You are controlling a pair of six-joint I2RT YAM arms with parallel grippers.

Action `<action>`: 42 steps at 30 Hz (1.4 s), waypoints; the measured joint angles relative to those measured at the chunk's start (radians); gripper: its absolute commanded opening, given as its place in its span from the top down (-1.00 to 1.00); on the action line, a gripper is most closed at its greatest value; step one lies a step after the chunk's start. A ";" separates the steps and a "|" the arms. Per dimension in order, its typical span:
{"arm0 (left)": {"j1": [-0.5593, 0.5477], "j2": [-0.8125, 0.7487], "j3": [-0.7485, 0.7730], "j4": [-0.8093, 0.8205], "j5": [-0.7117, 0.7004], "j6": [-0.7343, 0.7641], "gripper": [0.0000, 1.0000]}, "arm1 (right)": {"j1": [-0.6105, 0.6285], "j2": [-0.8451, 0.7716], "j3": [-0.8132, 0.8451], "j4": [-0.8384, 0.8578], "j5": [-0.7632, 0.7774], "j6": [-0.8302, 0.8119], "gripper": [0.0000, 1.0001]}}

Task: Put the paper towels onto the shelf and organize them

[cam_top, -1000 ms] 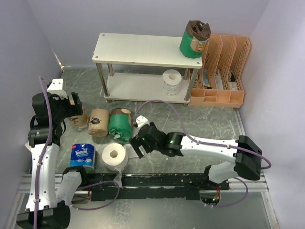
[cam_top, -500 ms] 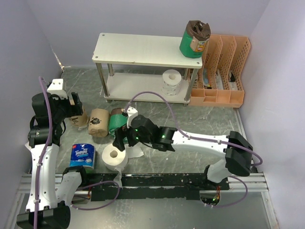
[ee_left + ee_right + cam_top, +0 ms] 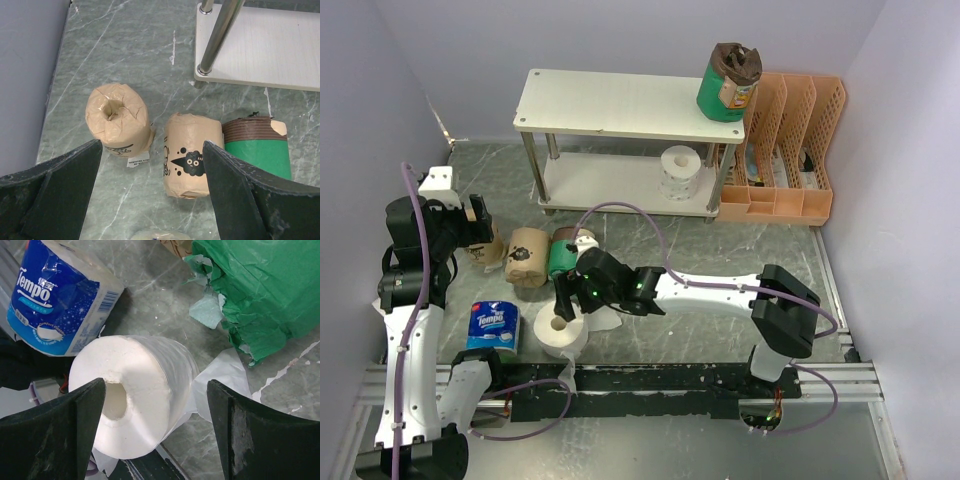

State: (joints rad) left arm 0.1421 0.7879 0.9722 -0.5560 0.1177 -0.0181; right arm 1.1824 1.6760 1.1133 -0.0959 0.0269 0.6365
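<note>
Right arm's jaws are spread wide, straddling the bare white roll point(image 3: 135, 395) on the table point(image 3: 155, 290) beside the blue Tempo roll point(image 3: 55, 300), not clamped on it. Left arm's jaws hang released above a tan-wrapped roll point(image 3: 117, 120) and a second tan roll point(image 3: 192, 152), gripping nothing. Up on the shelf point(image 3: 620, 105), a green-wrapped roll point(image 3: 727, 82) stands on the top board, a white roll point(image 3: 680, 172) on the lower.

Looks like a robotics lab test cell. Plain lilac walls point(image 3: 620, 35) closing in a marble-look table point(image 3: 760, 255) on three sides. Left arm point(image 3: 405, 330) and right arm point(image 3: 720, 292) bolted to a black rail point(image 3: 660, 383) at the near edge, purple cable point(image 3: 616, 206) trailing. Few things on it: shelf point(image 3: 610, 105), orange file rack point(image 3: 790, 150), paper rolls point(image 3: 527, 255).
</note>
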 measured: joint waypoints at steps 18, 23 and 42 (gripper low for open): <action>0.000 -0.013 -0.009 0.006 0.000 0.008 -0.87 | -0.001 0.061 0.057 -0.070 -0.021 -0.002 -0.29; 0.000 -0.016 -0.013 0.005 0.000 0.008 -0.87 | 0.001 0.083 0.088 -0.076 -0.040 0.002 -0.09; 0.000 -0.019 -0.014 0.005 0.000 0.010 -0.87 | -0.003 0.049 0.070 -0.160 -0.046 -0.027 -0.51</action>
State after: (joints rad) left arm 0.1421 0.7692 0.9581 -0.5507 0.1173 -0.0078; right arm 1.1793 1.7252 1.1831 -0.2562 -0.0193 0.6090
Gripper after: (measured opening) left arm 0.936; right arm 0.767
